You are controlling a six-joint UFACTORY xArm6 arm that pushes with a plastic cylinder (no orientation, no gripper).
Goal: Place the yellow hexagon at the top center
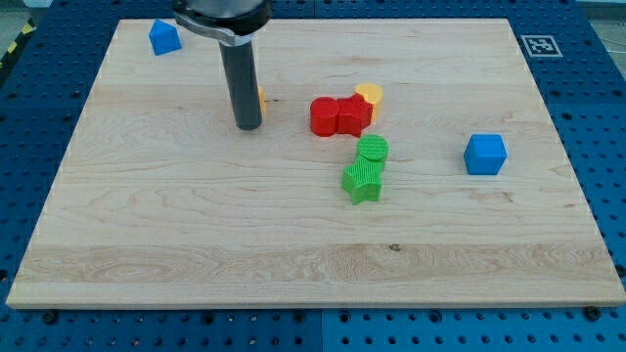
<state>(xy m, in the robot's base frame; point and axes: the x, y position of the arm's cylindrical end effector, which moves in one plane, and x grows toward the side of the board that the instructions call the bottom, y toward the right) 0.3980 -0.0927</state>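
Note:
My tip (248,127) rests on the board in the upper left of centre. A yellow block (261,99) peeks out just right of the rod, almost wholly hidden behind it; its shape cannot be made out. A second yellow block (370,95), rounded or hexagonal, sits right of centre and touches the upper right of a red block (353,115). My tip is well to the left of that block.
A second red block (324,115) touches the first on its left. A green round block (372,149) sits against a green star (363,181) below them. A blue cube (485,154) is at the right, and a blue block (164,37) is at the top left corner.

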